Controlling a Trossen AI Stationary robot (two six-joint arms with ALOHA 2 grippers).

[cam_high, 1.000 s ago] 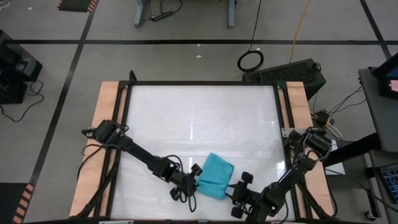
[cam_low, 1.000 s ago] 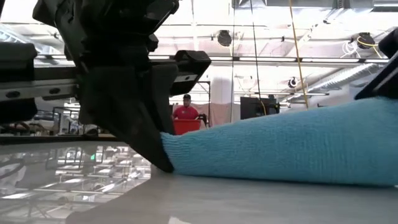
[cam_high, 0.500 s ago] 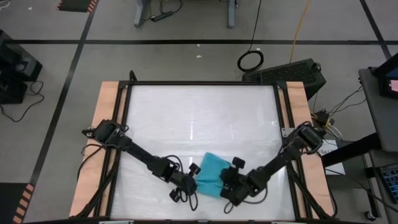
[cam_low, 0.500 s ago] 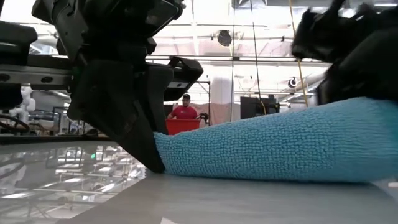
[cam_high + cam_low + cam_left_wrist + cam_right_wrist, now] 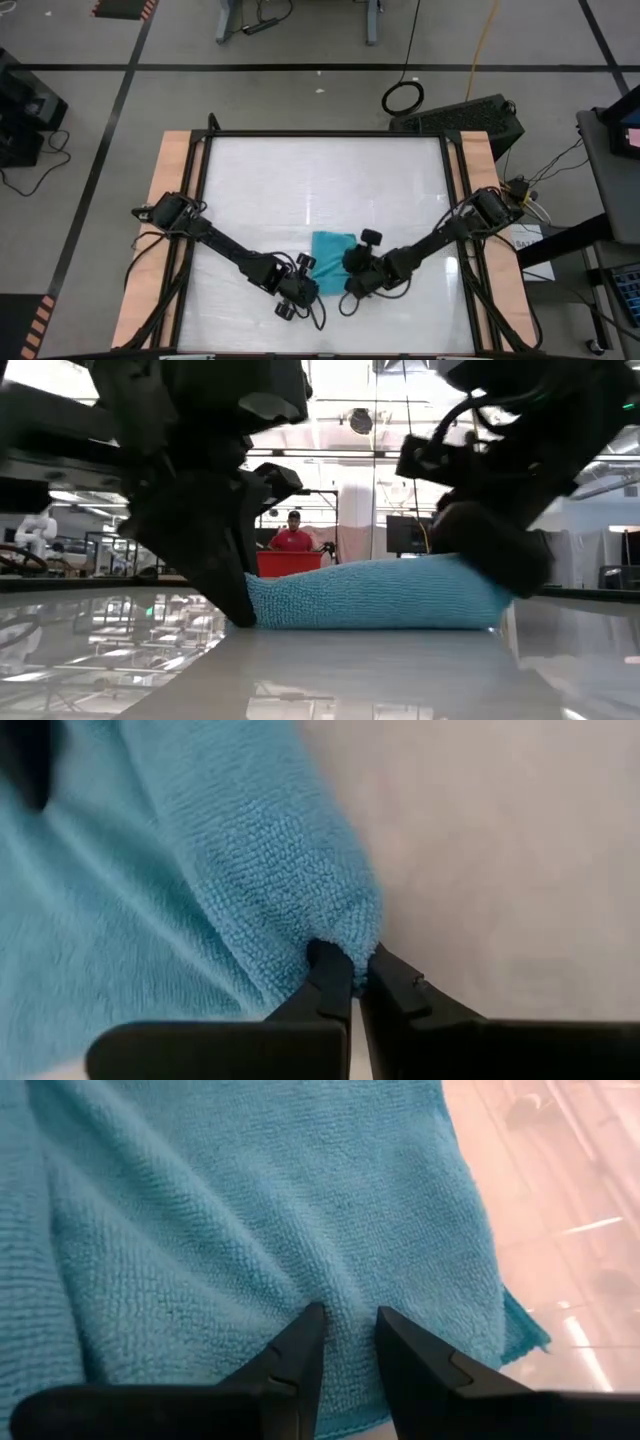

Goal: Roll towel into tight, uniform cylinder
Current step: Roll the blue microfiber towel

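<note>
Towel (image 5: 328, 252): turquoise, folded into a fairly flat, roughly rectangular piece on the white bench (image 5: 320, 180), lower centre of the high view. In the low view the towel (image 5: 375, 595) lies as a flattened hump in mid-frame, both ends covered by the dark grippers.

Left gripper (image 5: 305, 283): at the towel's lower-left edge in the high view. Left wrist view shows its fingers (image 5: 335, 982) clenched on a folded corner of the towel (image 5: 200, 870), with cloth pinched between the tips. A dark shape in that frame's upper left corner is cut off and cannot be identified.

Right gripper (image 5: 352, 268): against the towel's right side in the high view, covering that edge. Right wrist view: fingers (image 5: 305, 1342) nearly together, tips pressed down into the towel (image 5: 240, 1210); a small pucker of cloth sits between them, apparently nipped.

Background, low view: a person (image 5: 292, 538) in red behind a red bin (image 5: 290, 563), small and distant.
</note>
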